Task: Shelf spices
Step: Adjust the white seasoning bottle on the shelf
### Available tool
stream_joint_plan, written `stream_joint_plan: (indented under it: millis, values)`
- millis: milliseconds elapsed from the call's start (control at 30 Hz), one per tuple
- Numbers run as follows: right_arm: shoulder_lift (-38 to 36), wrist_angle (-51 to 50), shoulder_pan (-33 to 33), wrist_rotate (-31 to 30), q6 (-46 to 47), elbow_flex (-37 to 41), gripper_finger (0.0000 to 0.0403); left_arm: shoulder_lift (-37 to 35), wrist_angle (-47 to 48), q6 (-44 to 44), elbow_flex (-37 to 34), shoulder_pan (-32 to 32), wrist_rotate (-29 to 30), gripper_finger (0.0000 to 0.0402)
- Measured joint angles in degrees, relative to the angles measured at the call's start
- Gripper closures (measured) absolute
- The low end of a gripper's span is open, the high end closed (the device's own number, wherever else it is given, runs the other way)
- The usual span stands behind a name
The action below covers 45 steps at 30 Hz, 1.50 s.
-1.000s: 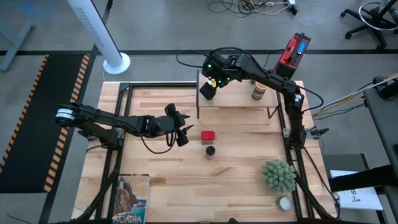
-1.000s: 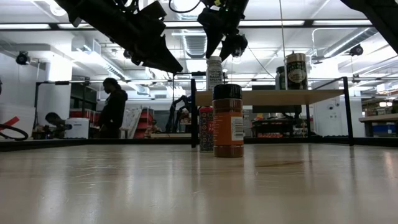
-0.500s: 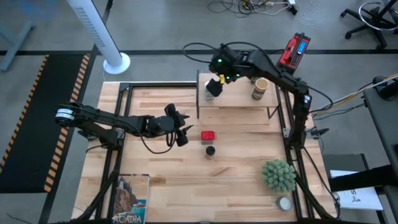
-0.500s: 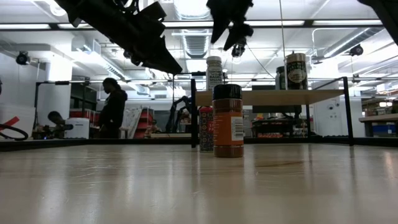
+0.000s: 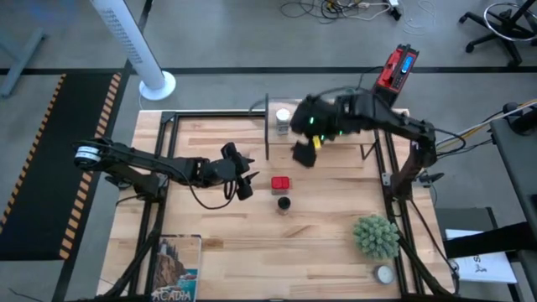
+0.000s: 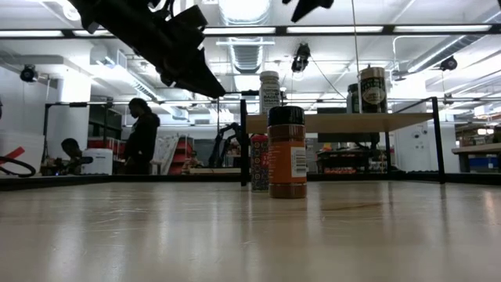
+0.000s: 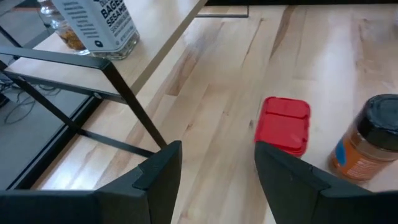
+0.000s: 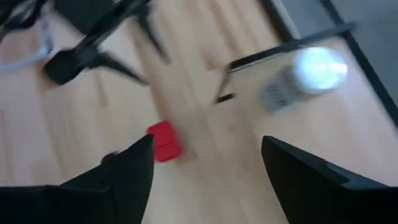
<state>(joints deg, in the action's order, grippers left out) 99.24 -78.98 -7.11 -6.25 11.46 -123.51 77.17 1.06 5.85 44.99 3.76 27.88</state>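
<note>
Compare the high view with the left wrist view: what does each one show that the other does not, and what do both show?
Only the high view shows the spiky green plant, the flat white round tin, the book, and the right claw, empty, above the shelf's front edge. Only the left wrist view shows the printed label on the white-lidded jar and the orange contents of the black-lidded jar. Both show the red square tin, the shelf, and the open left claw.

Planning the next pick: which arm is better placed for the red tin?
Left, probably. The left gripper hovers open beside the red tin; the right gripper, open and empty, is up by the shelf.
</note>
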Motion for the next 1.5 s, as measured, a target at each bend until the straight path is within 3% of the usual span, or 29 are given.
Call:
stream_joint_plan:
  millis: [267,500,733,867,1033,1267,1500]
  values:
    - [-0.03,7.39,9.99,-4.76,-0.02,9.70,0.0144,0.00,0.09,1.15,0.00,1.14,0.00,0.0209]
    - [-0.15,15.89,14.14,-7.82,-4.67,20.75,0.0137,-0.16,0.00,-0.63,0.00,1.19,0.00,0.0209]
    - [-0.24,27.32,14.03,-7.02,-8.11,31.07,0.0129,-2.73,-0.55,-3.41,-0.41,1.56,0.19,0.0209]
    - [-0.24,30.24,13.51,-6.19,-9.64,34.61,0.0129,-5.35,-0.53,-4.37,-1.58,2.18,3.75,0.0209]
    - [-0.24,32.40,11.87,-3.79,-10.04,37.10,0.0139,-9.63,-2.93,-5.18,-5.76,2.42,7.55,0.0209]
    - [-0.23,37.00,9.32,1.68,-11.63,40.24,0.0151,-15.50,-13.26,-6.50,-13.38,2.06,7.80,0.0209]
    - [-0.22,38.04,7.84,1.78,-13.98,41.78,0.0156,-17.99,-16.76,-6.87,-16.92,1.32,7.80,0.0209]
